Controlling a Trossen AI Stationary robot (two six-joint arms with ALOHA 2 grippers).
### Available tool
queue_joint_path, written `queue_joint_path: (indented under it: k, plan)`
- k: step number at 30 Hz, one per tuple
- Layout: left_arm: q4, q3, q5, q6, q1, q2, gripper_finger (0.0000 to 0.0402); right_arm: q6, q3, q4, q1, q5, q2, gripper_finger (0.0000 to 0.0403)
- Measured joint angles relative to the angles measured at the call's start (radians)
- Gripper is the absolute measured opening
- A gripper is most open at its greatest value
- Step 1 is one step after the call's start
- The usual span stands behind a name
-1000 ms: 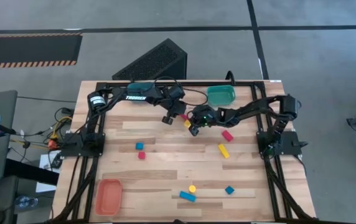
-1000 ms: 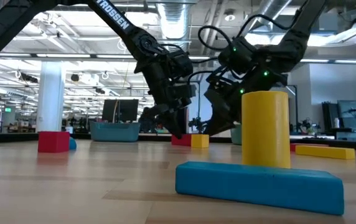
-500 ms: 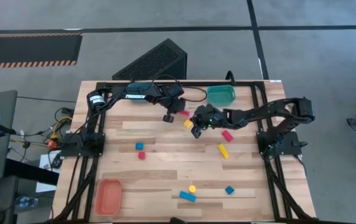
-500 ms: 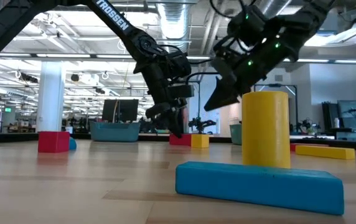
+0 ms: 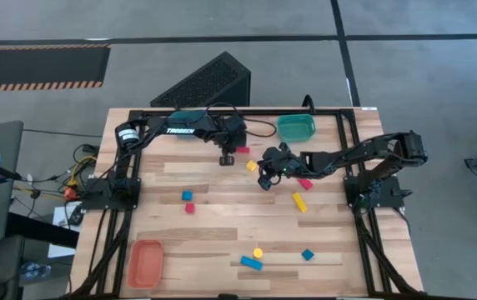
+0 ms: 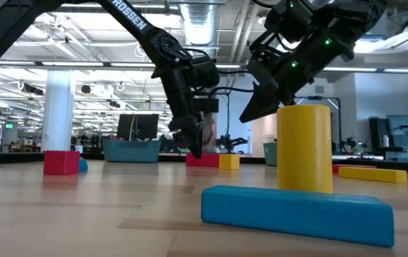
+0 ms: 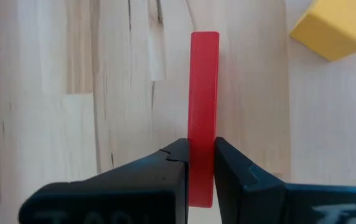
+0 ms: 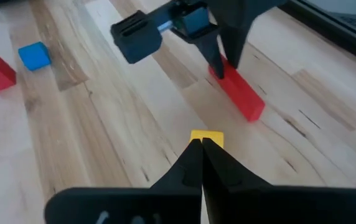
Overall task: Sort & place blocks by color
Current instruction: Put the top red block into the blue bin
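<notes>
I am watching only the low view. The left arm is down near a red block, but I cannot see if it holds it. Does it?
Observer: Yes. In the left wrist view the left hand is shut on one end of the red bar, which lies flat on the table.
Operator: And the yellow block beside it?
Observer: The yellow cube lies free, touched by nothing.
Operator: Where is the right hand?
Observer: The right hand is shut and empty, raised above the table, pointing at that yellow cube.
</notes>
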Motion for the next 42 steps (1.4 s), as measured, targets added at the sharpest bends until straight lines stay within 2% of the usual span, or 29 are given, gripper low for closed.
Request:
queue_joint_path:
  k: [3,6,13,20,23,25,28,32,37,42]
  plan:
    - [-0.056,-0.003,-0.005,-0.074,0.000,-0.032,0.0016,0.006,0.000,-0.004,0.007,0.001,0.000,0.0014]
    - [-0.019,-0.047,-0.021,-0.108,-0.020,-0.088,0.0012,0.013,0.000,-0.026,0.027,0.008,0.000,0.0017]
    - [0.189,-0.320,-0.099,-0.142,-0.029,-0.300,0.0016,0.013,0.000,-0.027,0.055,0.076,-0.001,0.0017]
    - [0.336,-0.551,-0.284,-0.221,0.080,-0.563,0.0017,0.011,0.000,-0.014,0.055,0.079,-0.007,0.0018]
    - [0.391,-0.603,-0.420,-0.351,0.148,-0.615,0.0017,-0.013,0.000,0.016,0.055,0.083,-0.007,0.0019]
    - [0.385,-0.613,-0.467,-0.413,0.189,-0.622,0.0017,-0.034,0.000,0.045,0.055,0.083,-0.006,0.0019]
    - [0.328,-0.615,-0.453,-0.425,0.234,-0.608,0.0023,-0.049,0.000,0.082,0.055,0.075,-0.006,0.0017]
    - [0.345,-0.615,-0.440,-0.362,0.277,-0.570,0.0059,-0.051,0.000,0.118,0.062,0.058,-0.006,0.0016]
    - [0.319,-0.615,-0.316,-0.290,0.322,-0.532,0.0117,-0.050,0.000,0.161,0.092,0.038,-0.006,0.0022]
    - [0.235,-0.615,-0.298,-0.381,0.305,-0.550,0.0148,-0.050,0.000,0.168,0.121,0.042,-0.006,0.0023]
